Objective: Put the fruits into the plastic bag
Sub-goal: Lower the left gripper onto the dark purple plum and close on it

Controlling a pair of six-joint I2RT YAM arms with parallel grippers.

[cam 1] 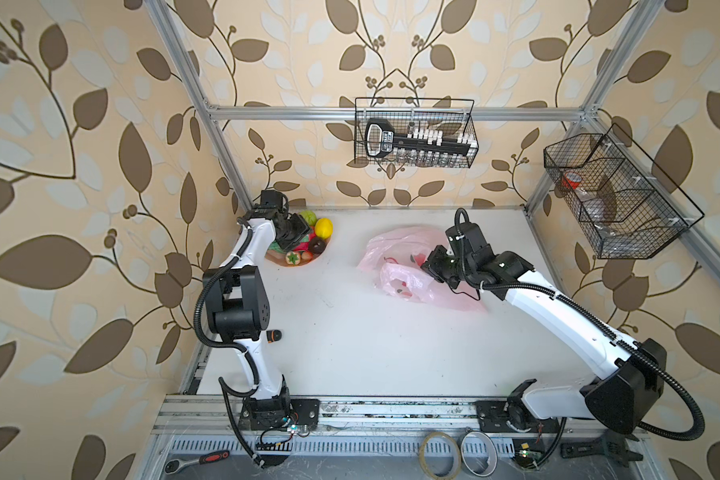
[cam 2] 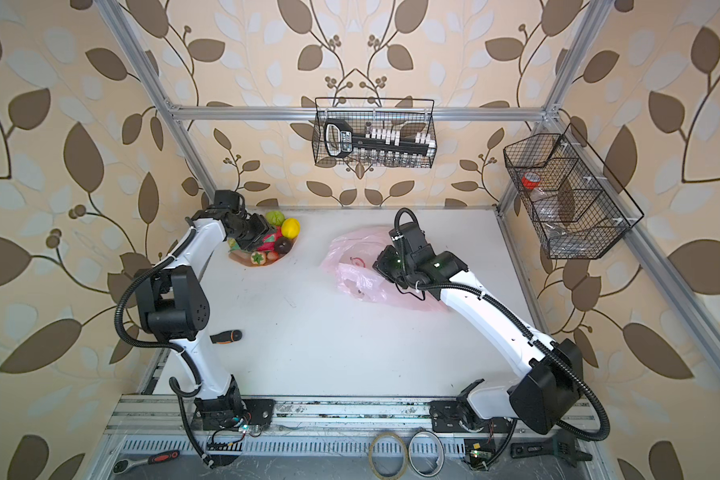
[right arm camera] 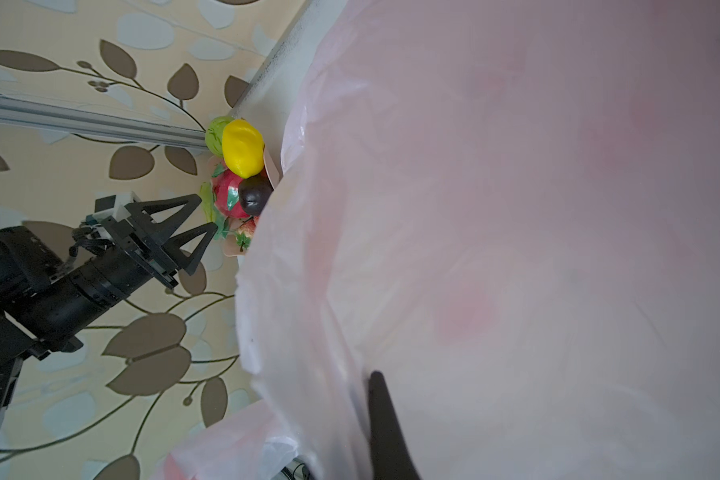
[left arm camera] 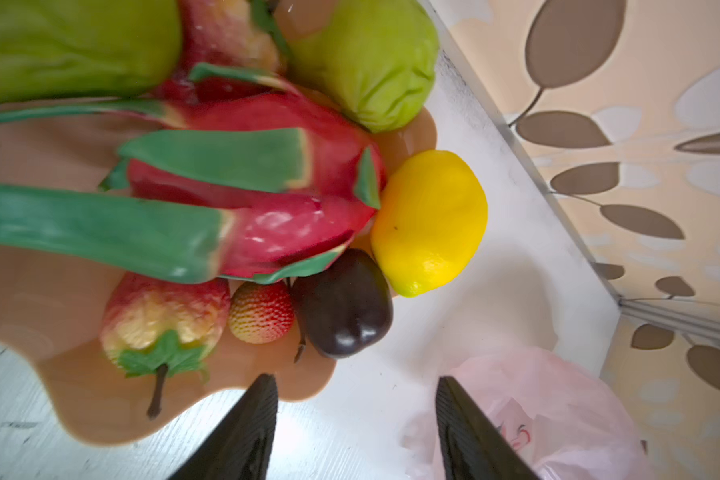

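Your left gripper (left arm camera: 354, 379) hovers at the edge of the peach dish (left arm camera: 92, 407), its fingers (left arm camera: 246, 432) spread wide with nothing between them. All the fruits are piled on that dish, in the far left corner of the table (cam 1: 371, 340). The dragon fruit (left arm camera: 267, 199) sits in the middle. The lemon (left arm camera: 431, 224) touches its side, and the dark purple fruit (left arm camera: 344, 307) is tucked just beside both. A strawberry (left arm camera: 260, 311) and a red-and-yellow fruit (left arm camera: 163, 311) lie along the dish's rim nearest the fingers. The two lumpy green fruits (left arm camera: 371, 62) are behind the dragon fruit.

Over on the other side, the plastic bag (cam 1: 391, 245) hangs crumpled from your right gripper, well apart from the dish. In a top view your right gripper (cam 1: 427, 264) is holding it up above the table. From the right wrist, pink film fills almost the whole view. Only one of the fingers (right arm camera: 385, 428) shows, the pair pressed together on a fold of the bag. No fruit is in the bag yet.
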